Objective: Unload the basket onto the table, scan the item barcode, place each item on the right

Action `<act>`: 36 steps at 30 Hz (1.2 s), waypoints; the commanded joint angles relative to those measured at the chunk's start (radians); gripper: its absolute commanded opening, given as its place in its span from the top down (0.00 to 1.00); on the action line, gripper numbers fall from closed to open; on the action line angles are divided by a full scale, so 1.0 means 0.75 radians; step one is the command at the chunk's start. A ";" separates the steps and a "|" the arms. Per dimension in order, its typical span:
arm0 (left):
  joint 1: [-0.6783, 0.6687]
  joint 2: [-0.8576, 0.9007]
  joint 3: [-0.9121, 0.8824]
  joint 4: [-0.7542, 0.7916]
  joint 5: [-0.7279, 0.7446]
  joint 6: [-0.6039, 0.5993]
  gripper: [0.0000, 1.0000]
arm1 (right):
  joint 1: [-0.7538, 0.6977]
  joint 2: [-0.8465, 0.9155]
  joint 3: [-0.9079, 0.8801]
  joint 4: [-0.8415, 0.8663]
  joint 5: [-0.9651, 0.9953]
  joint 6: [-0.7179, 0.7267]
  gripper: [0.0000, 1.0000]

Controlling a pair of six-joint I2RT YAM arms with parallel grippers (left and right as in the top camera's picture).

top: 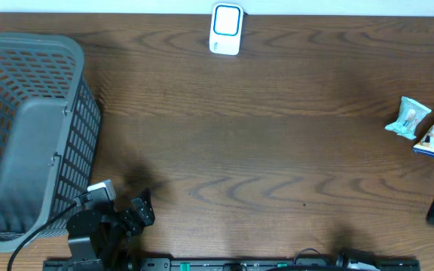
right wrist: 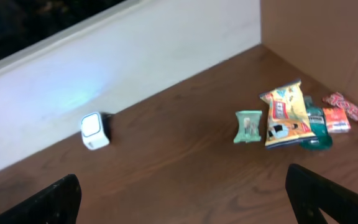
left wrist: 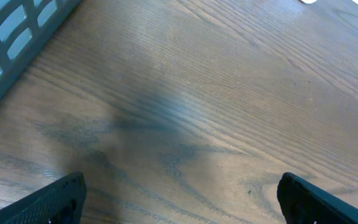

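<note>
Overhead: white scanner [top: 225, 28] sits at the far tabletop [top: 277, 150] edge and the items lie at the right edge, so best take the outlying green packet [top: 409, 118] by one end, keeping its faces unobstructed. Left wrist: left end effector [left wrist: 182, 208] spread wide, empty, over bare wood. Right wrist: right end effector [right wrist: 182, 202] spread wide, empty; packet small, flat, pale-labelled, just beside a yellow snack bag [right wrist: 284, 115], barcode not legible.

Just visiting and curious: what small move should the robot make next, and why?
Probably the right gripper should reach toward the green packet, at the open edge of the snack pile: that gripper is open and empty, and nothing is at the white scanner yet.
</note>
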 commanded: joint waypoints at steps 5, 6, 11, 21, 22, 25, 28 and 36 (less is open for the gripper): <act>0.006 -0.003 0.001 0.001 0.016 0.017 0.02 | 0.034 -0.134 -0.255 0.068 -0.096 -0.146 0.01; 0.006 -0.003 0.001 0.001 0.016 0.017 0.02 | 0.039 -0.213 -0.392 0.160 -0.096 -0.146 0.01; 0.006 -0.003 0.001 0.001 0.016 0.017 0.02 | 0.066 -0.459 -0.886 0.503 -0.101 -0.144 0.01; 0.006 -0.003 0.001 0.001 0.016 0.017 0.02 | 0.100 -0.854 -1.851 1.286 -0.036 -0.145 0.01; 0.006 -0.003 0.001 0.001 0.016 0.017 0.02 | 0.100 -0.885 -1.920 1.322 -0.013 -0.144 0.01; 0.006 -0.003 0.001 0.001 0.016 0.017 0.02 | 0.100 -0.986 -2.116 1.418 -0.005 -0.144 0.01; 0.006 -0.003 0.001 0.001 0.016 0.017 0.03 | 0.100 -1.091 -2.294 1.589 -0.006 -0.144 0.01; 0.006 -0.003 0.001 0.001 0.016 0.017 0.02 | 0.154 -1.321 -2.736 2.064 -0.001 -0.144 0.01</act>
